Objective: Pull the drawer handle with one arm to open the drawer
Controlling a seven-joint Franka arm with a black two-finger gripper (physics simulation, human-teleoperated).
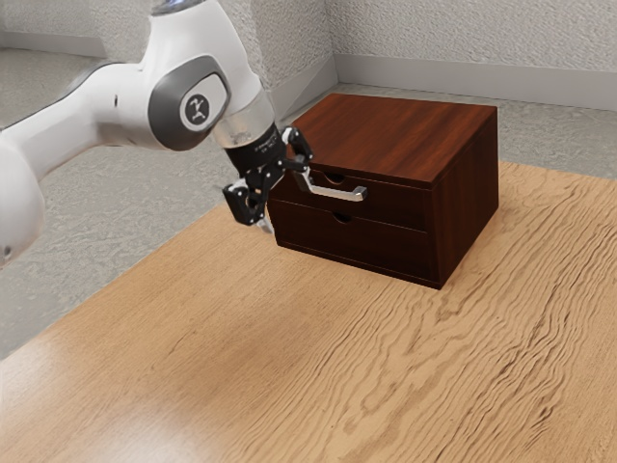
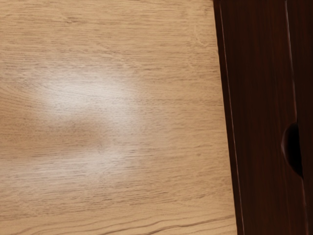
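Note:
A dark wooden cabinet (image 1: 405, 135) with two drawers stands on the table. The upper drawer (image 1: 386, 198) carries a silver bar handle (image 1: 335, 191) that sticks out from its front. The drawer front looks flush with the cabinet. My black gripper (image 1: 278, 181) hangs open at the handle's end toward the exterior view's left, one finger (image 1: 300, 150) just above that end and the other lower, near the tabletop. In the wrist view the cabinet front (image 2: 259, 122) runs along one side, with a dark finger notch (image 2: 292, 149) cut into it.
The cabinet rests on a light wooden table (image 1: 318, 367) with wide bare wood in front of it. The lower drawer (image 1: 371, 241) has a small notch under the handle. Grey carpeted floor and a wall lie behind.

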